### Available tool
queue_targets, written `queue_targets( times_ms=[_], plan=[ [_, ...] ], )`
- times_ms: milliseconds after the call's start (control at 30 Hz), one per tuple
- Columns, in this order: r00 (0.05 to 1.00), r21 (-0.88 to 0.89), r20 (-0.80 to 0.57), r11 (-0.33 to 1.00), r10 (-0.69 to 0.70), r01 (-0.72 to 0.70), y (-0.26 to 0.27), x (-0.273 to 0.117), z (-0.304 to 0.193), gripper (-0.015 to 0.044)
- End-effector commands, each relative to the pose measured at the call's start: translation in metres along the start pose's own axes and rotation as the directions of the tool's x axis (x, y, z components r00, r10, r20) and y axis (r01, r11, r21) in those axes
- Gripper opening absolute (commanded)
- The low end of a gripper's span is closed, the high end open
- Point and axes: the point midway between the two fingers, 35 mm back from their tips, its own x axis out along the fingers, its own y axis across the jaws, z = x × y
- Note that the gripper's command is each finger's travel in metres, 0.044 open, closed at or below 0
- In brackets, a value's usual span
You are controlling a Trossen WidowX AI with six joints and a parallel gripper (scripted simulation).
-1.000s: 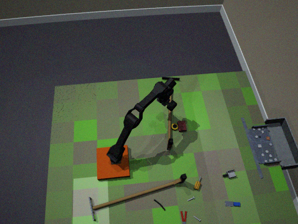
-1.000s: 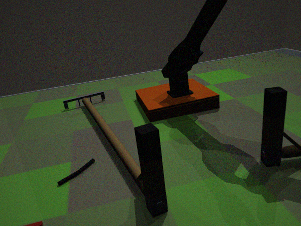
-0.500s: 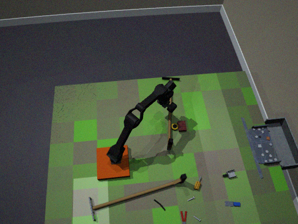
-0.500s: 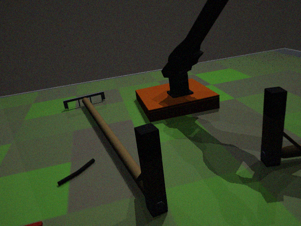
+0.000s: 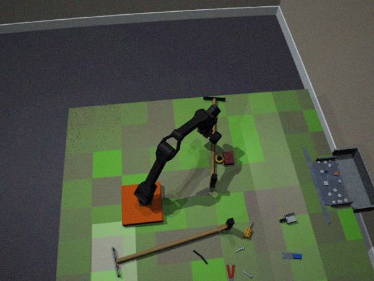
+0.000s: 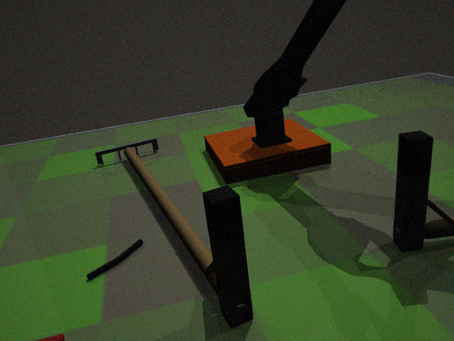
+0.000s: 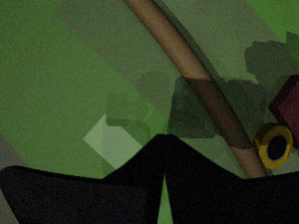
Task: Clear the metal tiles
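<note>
A patchwork of green and grey-brown covers the surface; no writing is legible. Two long-handled tools lie on it: one (image 5: 173, 244) (image 6: 169, 210) slants beside the orange base, the other (image 5: 213, 159) (image 7: 166, 36) runs lengthwise below the gripper (image 5: 210, 134) (image 7: 164, 142), which is closed, holding nothing. Which is the scraper, I cannot tell. Tiles (image 5: 326, 183) dot the bench plate (image 5: 332, 189) by the catch box (image 5: 356, 182). A yellow ring (image 5: 216, 161) (image 7: 260, 148) and dark-red block (image 5: 228, 158) (image 7: 290, 106) sit beside the second handle.

The two long handles (image 5: 170, 245) (image 6: 169, 210) look like smooth, matt wood. The upright end blocks (image 5: 230, 223) (image 6: 227, 255) look like matt black plastic. The bench plate (image 5: 332, 193) looks like dull grey metal, and the screws (image 5: 239, 249) like brighter metal. The base slab (image 5: 127, 216) (image 6: 222, 150) is matt orange; the claw (image 7: 164, 142) is matt black.
</note>
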Motion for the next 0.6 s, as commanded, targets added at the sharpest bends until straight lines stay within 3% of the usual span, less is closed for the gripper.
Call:
queue_targets(
  times_ms=[0,567],
  plan=[
    [1.000,0.005,0.000,1.000,-0.001,0.001,0.000,0.008,-0.002,0.0000],
    [1.000,0.005,0.000,1.000,-0.002,0.002,0.000,0.043,-0.012,0.0000]
  ],
)
